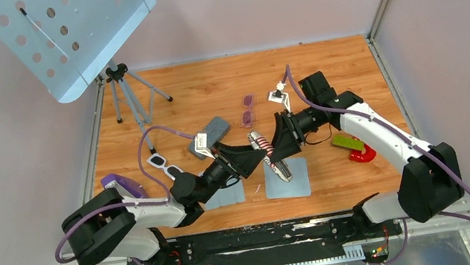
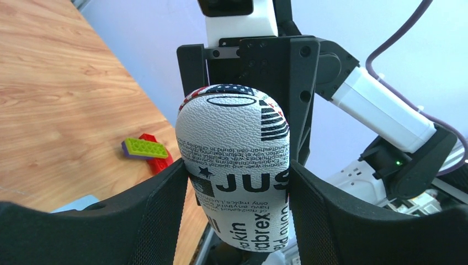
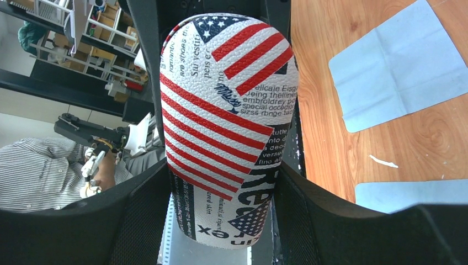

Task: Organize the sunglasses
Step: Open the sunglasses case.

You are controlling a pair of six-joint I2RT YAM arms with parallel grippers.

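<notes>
My left tool (image 2: 238, 193) and right tool (image 3: 221, 193) both gripped the flag-patterned glasses case (image 1: 271, 156), one from each side, above the table (image 1: 196, 82). The purple sunglasses (image 1: 247, 110) lay on the table beyond it, not yet packed. I judged most work left.

flag-patterned case (image 3: 226, 110) lower end in view, sunglasses (image 1: 247, 117) frame too small
</notes>
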